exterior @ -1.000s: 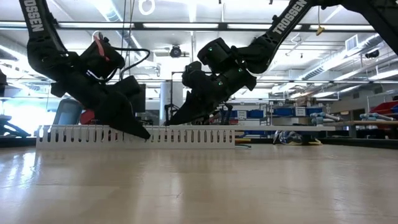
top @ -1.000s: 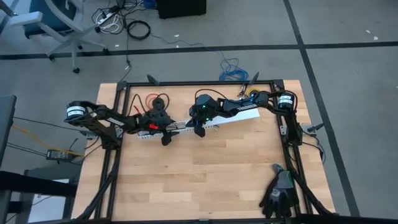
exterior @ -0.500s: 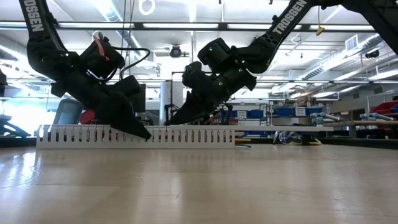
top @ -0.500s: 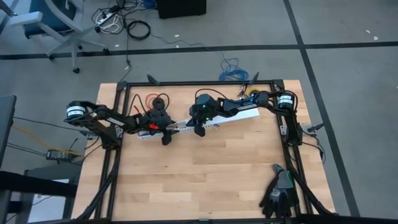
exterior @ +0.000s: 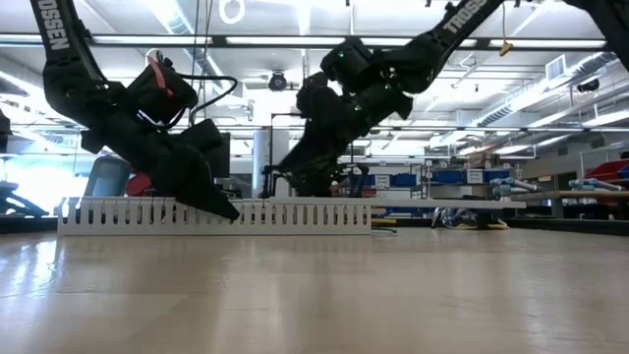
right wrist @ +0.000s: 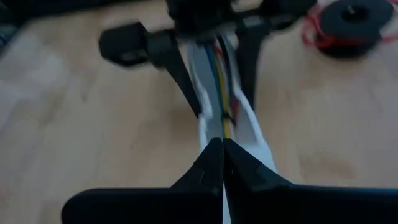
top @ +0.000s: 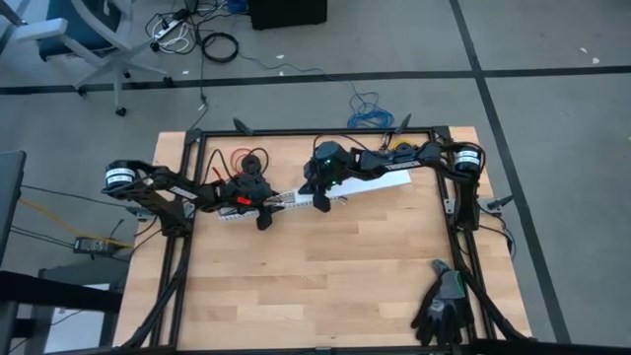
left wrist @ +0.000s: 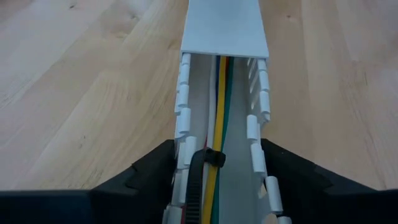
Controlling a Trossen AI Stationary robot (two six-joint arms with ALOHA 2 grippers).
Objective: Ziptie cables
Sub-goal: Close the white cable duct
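Presently, your left gripper (top: 264, 211) sits low over the white plastic channel (left wrist: 225, 28), its jaws closed on the channel's slotted walls from either side, gripping the channel. Inside the channel lie the cables (left wrist: 220, 134), smooth insulated wires in yellow, green, red and blue running lengthwise along the floor of the trough. The ziptie (left wrist: 200, 174), a thin dark ribbed strip, arches across the wires near the left jaws; whether its tail is threaded through the head cannot be told.

Your right gripper (right wrist: 222, 163) has its jaws fully closed, tips pressed together, hovering above the channel's other stretch and aimed along it toward the left arm; nothing visible is pinched between them. In the low view it hangs clear above the channel's top edge.

Judgement: the step in hand appears to be looping and tightening the ziptie round the bundle. The next move likely calls for you to bring the right jaws down onto the free end and pull while the left steadies the channel. The strip is slender and slippery; expect it to slide. The red wire spool (right wrist: 351, 18) lies well apart on the wooden table (top: 325, 276).
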